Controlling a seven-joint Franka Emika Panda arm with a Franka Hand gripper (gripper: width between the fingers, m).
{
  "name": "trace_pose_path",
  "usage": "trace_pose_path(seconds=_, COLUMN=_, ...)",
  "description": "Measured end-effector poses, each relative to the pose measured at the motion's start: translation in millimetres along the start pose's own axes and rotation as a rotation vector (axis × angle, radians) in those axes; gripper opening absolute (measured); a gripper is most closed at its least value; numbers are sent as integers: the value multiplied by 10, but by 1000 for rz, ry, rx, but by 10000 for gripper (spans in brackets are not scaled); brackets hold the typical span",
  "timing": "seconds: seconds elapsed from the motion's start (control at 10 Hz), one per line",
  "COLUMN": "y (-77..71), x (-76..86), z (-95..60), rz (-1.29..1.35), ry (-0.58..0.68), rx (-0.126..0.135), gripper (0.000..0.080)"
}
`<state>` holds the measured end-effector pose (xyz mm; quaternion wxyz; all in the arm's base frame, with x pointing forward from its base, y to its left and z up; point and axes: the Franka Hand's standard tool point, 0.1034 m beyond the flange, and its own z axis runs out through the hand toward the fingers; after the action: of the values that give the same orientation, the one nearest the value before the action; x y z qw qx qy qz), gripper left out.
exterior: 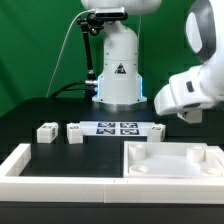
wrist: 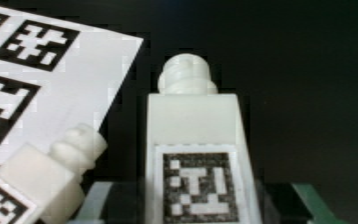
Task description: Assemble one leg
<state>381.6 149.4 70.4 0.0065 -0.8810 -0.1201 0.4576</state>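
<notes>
Evidently little is done yet; the leg (wrist: 197, 135) is held above the tabletop (wrist: 318, 80) between the closed jaws; mounting it to the tray-like piece (exterior: 200, 162) is left.

On the tabletop (exterior: 40, 112), one leg (exterior: 45, 131) and a second leg (exterior: 75, 132) lie to the exterior view's left of the marker board (exterior: 118, 128), a third leg (exterior: 155, 130) just beside it on that view's right, the tray (exterior: 170, 148) before it, the robot base (exterior: 118, 80) behind.
</notes>
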Motion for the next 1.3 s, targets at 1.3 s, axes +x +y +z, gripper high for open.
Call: trace_pose_path(seconds=1.3, y=350, x=278, z=-934, rz=-36, ry=815, rx=-46, gripper=291)
